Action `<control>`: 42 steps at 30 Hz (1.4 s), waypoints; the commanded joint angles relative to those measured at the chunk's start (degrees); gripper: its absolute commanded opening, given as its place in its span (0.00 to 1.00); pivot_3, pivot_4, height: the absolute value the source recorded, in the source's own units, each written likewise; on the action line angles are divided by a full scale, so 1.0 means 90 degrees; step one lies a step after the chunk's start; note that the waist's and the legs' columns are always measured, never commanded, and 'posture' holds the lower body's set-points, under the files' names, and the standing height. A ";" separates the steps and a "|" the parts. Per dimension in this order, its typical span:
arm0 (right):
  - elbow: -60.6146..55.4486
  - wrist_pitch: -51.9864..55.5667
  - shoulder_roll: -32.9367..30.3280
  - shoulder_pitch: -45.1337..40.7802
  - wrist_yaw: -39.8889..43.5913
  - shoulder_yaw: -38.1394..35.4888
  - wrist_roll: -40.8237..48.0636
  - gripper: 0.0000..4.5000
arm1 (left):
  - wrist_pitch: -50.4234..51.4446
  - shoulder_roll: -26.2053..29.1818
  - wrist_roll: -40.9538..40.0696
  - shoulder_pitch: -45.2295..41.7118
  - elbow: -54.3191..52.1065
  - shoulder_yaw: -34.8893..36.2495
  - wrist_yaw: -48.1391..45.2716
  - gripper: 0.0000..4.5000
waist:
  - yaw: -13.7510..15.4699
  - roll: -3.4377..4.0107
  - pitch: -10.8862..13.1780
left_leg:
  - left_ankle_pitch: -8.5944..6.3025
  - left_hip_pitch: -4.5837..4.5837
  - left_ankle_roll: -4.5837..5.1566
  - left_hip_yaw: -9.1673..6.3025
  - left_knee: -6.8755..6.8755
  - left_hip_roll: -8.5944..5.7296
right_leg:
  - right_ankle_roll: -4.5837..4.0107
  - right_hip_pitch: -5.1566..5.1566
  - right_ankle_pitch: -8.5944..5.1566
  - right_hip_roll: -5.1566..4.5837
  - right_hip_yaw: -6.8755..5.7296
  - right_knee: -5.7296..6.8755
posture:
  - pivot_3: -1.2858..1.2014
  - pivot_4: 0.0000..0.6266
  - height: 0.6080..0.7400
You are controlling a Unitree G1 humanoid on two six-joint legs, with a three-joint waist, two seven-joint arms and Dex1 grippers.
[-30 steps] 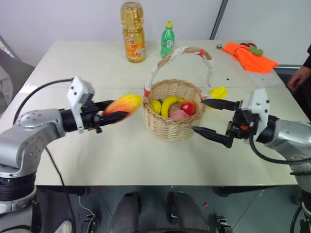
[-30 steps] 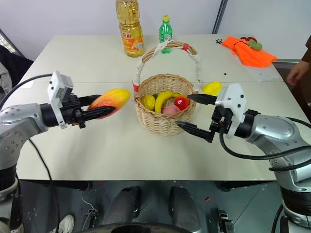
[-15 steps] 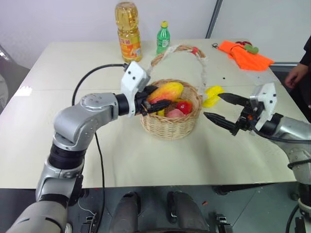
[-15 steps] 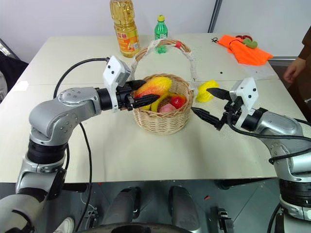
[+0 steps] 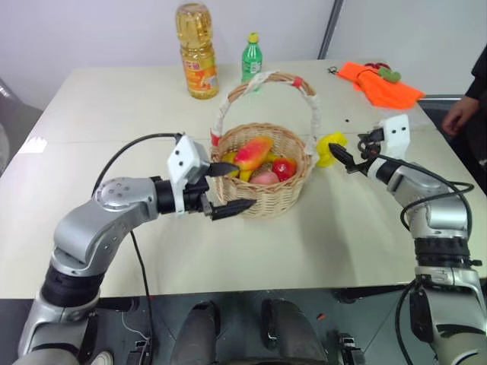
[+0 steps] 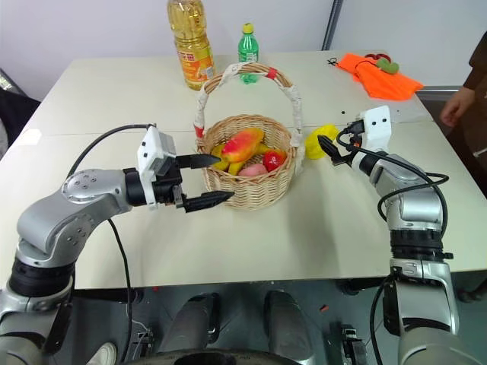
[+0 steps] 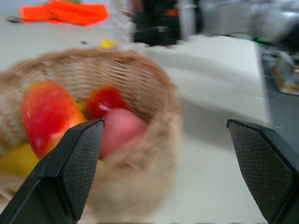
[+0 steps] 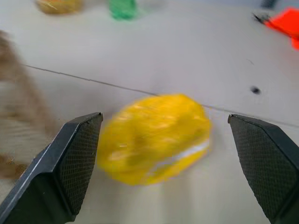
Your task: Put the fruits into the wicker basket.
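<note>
Mango lies inside wicker basket mid-table, left gripper empty w/ jaws spread at basket's near-left side; starfruit on table just right of basket, right gripper wide open beside it

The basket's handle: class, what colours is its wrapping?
The basket's handle is wrapped in white, with red patches near the top and at one end; clearest in the right eye view.

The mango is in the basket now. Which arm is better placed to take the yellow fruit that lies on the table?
The right. Its open right gripper is pointed at the yellow fruit beside the basket. The open left gripper is at the basket's other side, so it would have to reach across.
</note>
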 commanded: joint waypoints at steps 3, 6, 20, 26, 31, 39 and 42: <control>0.1382 -0.0722 0.0219 -0.0964 -0.0213 -0.0013 -0.0400 1.00 | 0.0022 0.0042 -0.0291 0.0085 -0.0437 0.0230 0.0160 1.00 | -0.0016 0.0000 0.0000 | 0.0000 0.0003 0.0000 0.0009 0.0003 -0.0003 | 0.0001 0.0003 0.0001 -0.0003 0.0006 -0.0001 | 0.52 0.24 1.00; 0.1948 -0.0888 0.0365 -0.1325 -0.0170 0.0053 -0.0522 1.00 | 0.0004 0.0048 -0.0224 0.0117 -0.0446 0.0162 0.0276 1.00 | -0.0027 0.0000 0.0000 | 0.0000 0.0003 0.0000 0.0009 0.0000 -0.0003 | 0.0020 0.0002 0.0012 -0.0002 0.0007 -0.0001 | 0.52 0.24 1.00; 0.2124 0.0503 0.0637 -0.1349 -0.0290 -0.0453 -0.0052 1.00 | -0.0035 0.0116 -0.0197 0.0159 -0.0435 0.0060 0.0387 1.00 | -0.0009 0.0000 -0.0002 | 0.0000 0.0009 0.0001 0.0008 0.0004 -0.0002 | 0.0021 0.0012 0.0012 -0.0002 0.0007 0.0000 | 0.52 0.24 1.00; 0.1707 0.0880 0.0758 -0.1229 -0.0412 -0.0789 0.0263 0.41 | -0.0091 0.0111 -0.0161 0.0070 -0.0345 0.0005 0.0334 1.00 | -0.0022 0.0000 -0.0002 | 0.0000 0.0011 0.0001 0.0008 0.0004 -0.0002 | 0.0022 0.0011 0.0013 -0.0001 0.0007 0.0001 | 0.52 0.24 1.00; 0.0986 0.1121 0.0785 -0.1005 -0.0484 -0.0993 0.0501 0.26 | -0.0163 0.0134 -0.0096 0.0088 -0.0292 0.0032 0.0328 1.00 | -0.0026 0.0001 -0.0002 | 0.0000 0.0011 0.0001 0.0008 0.0002 -0.0001 | 0.0022 0.0010 0.0013 0.0001 0.0007 0.0001 | 0.52 0.24 1.00; -0.0650 0.1255 0.0376 -0.0317 -0.0387 -0.1337 0.0796 0.26 | -0.0300 0.0199 -0.0005 0.0272 -0.0159 0.0322 0.0370 1.00 | -0.0016 0.0003 -0.0001 | 0.0000 0.0007 0.0001 0.0008 -0.0002 -0.0001 | 0.0023 0.0004 0.0012 0.0000 0.0007 0.0001 | 0.52 0.24 1.00; -0.1397 0.1152 -0.0210 0.0158 0.0052 -0.1494 0.0857 0.26 | -0.0376 0.0289 0.0011 0.0468 0.0004 0.0627 0.0393 1.00 | 0.0007 0.0006 0.0001 | 0.0000 0.0002 0.0001 0.0009 -0.0003 -0.0002 | 0.0025 -0.0001 0.0011 -0.0002 0.0007 0.0001 | 0.52 0.24 1.00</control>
